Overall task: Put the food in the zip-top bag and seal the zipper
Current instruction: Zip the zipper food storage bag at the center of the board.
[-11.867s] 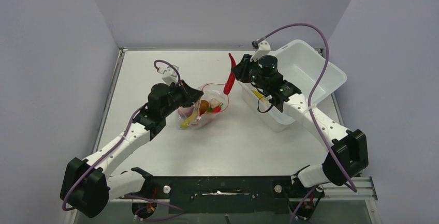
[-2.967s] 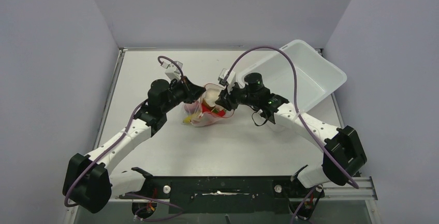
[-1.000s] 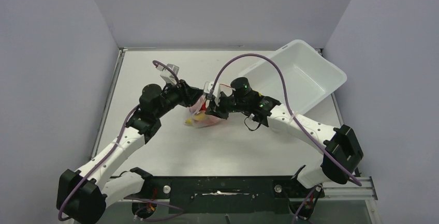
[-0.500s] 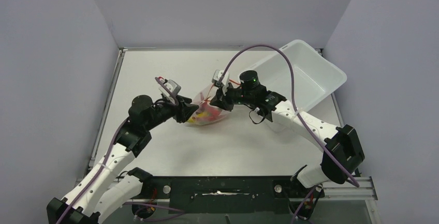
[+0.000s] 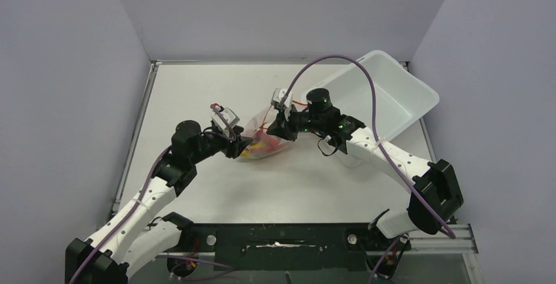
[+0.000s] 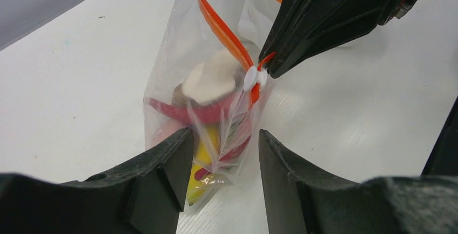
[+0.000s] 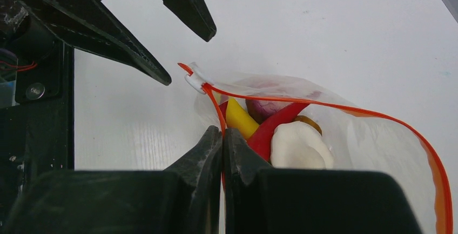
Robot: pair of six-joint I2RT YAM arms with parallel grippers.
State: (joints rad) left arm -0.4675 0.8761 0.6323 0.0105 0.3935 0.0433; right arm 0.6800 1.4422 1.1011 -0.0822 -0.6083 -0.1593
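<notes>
**Right tool clamps the zipper, left tool gapes around the bag**

Over on the left, the left tool (image 6: 224, 136) stands moderately wide and holds nothing. Its blunt, matte-black fingers (image 6: 162, 174) flank the lower corner of the zip-top bag (image 6: 173, 55). One finger sits right against the film, though I cannot confirm real contact.

Moving to the middle, the bag stands bulging on the smooth white tabletop (image 5: 197, 87). It is clear, crinkly plastic that catches the light in creases. The food (image 6: 205, 112) is packed inside, low in the bag. You can pick out a curved yellow banana (image 7: 240, 120), a glossy red chili (image 7: 275, 126) and a pale, domed white round piece (image 7: 297, 145), with something darker tucked behind them.

Now the right side, where the right tool (image 7: 222, 136) is fully closed. Its tapering black fingers press flat together on the zipper (image 7: 324, 104), just beside the small white slider (image 7: 194, 77). Past the slider the thin orange-red strip splits into two bands, so the mouth gapes open there.

Far right is a white rectangular bin (image 5: 387, 94) of smooth plastic with rounded corners. It sits at an angle at the tabletop's far corner, apart from the bag.
</notes>
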